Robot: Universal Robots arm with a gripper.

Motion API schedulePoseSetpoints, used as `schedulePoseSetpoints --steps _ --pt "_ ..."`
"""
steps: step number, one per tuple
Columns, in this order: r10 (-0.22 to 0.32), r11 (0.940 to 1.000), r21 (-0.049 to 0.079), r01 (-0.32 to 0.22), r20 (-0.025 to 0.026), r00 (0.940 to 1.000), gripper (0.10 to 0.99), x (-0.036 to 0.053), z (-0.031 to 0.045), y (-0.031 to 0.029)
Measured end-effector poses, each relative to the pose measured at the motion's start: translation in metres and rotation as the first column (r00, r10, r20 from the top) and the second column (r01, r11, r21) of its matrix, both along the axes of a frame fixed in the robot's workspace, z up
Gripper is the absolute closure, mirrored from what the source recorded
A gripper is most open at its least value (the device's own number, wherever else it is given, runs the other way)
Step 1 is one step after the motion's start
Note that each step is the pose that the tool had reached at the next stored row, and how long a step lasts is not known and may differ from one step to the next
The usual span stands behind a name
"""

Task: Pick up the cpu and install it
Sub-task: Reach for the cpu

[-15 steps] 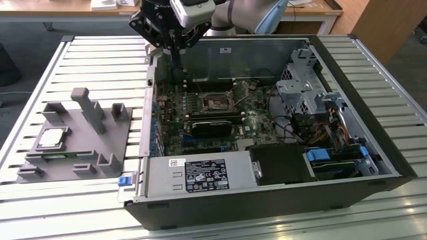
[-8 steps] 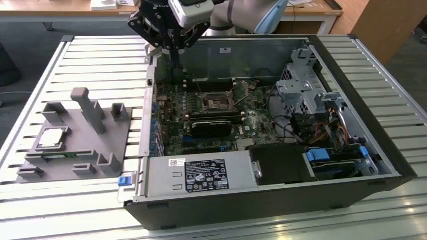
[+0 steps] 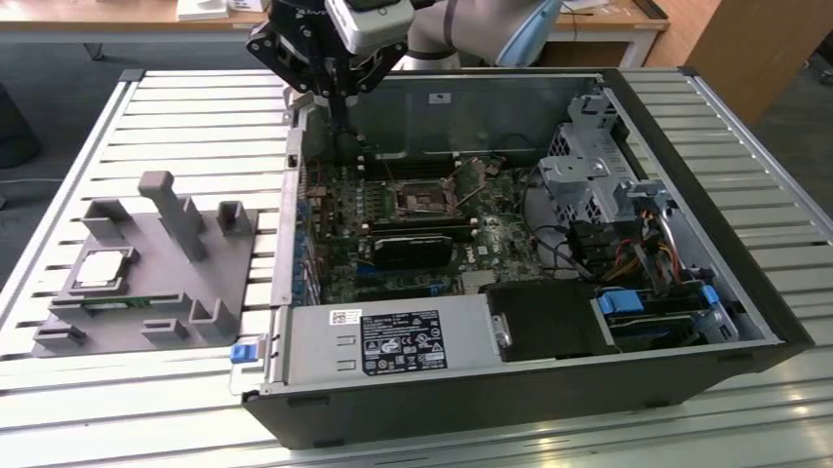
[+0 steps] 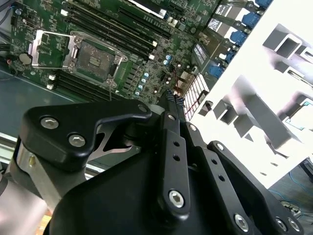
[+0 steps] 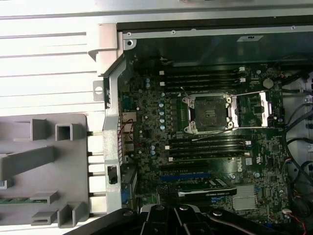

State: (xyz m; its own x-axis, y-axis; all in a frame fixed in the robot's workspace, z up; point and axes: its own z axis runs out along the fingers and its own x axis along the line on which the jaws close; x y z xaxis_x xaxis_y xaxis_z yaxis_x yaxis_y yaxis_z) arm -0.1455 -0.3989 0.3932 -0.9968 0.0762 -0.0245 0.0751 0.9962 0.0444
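Across the slatted white surface [image 3: 195, 97] an open black computer case [image 3: 521, 405] lies on its side, taking up most of the exterior view's right. Its green motherboard [image 3: 390, 210] faces up. Beside the case, on the exterior view's left, rests a grey moulded holder [image 3: 156, 292] with upright posts. The robot arm [image 3: 482, 29] reaches down over the case's far wall, and its jaws hang above the motherboard's edge nearest the holder. They are pressed together, with nothing between them. The processor socket [image 5: 208, 113] lies open, its metal retaining frame swung aside. The cpu [image 3: 104, 268] sits flat in the holder, silvery top up, well apart from the jaws.
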Motion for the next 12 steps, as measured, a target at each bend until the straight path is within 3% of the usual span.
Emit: schedulePoseSetpoints --steps 12 --pt "0.0 1.0 0.0 0.0 0.0 1.0 0.98 -0.0061 -0.0001 0.0"
